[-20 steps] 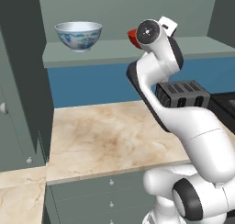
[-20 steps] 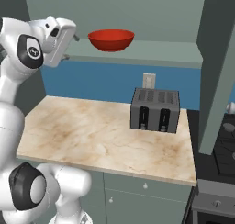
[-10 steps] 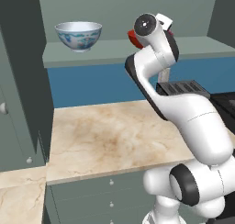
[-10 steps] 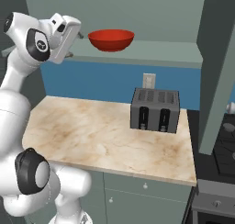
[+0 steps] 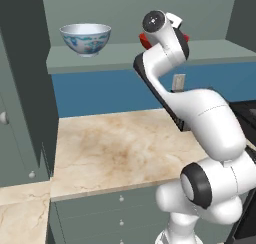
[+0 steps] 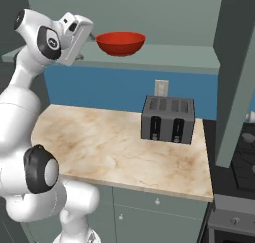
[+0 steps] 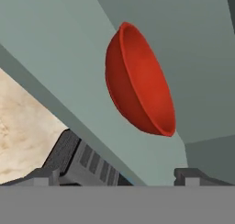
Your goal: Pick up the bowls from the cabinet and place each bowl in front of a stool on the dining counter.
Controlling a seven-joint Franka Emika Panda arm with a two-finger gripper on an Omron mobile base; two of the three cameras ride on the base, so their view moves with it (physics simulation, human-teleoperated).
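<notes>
While its two finger tips stand spread wide apart with nothing between them, the claw [image 7: 117, 175] points at the red bowl [image 7: 140, 81] from just short of it, not touching it. In the right base view the hand is raised to the height of the cabinet's shelf board [image 6: 174, 58] and sits just beside the red bowl [image 6: 121, 43], on its left. That bowl stands upright on the shelf board, near its front edge and near the middle of its length in this view. In the left base view the arm covers most of the red bowl [image 5: 143, 39], leaving red slivers on either side of the wrist. The blue-patterned white bowl [image 5: 86, 38] stands upright on the same shelf board [image 5: 210, 50], near its left end and front edge, well apart from the red one. Below the shelf lies a marble worktop [image 6: 99, 147] over drawer fronts. A dark toaster [image 6: 168, 119] stands on it toward the back right corner, against the blue wall. A wall socket [image 6: 161, 87] sits just above the toaster.
</notes>
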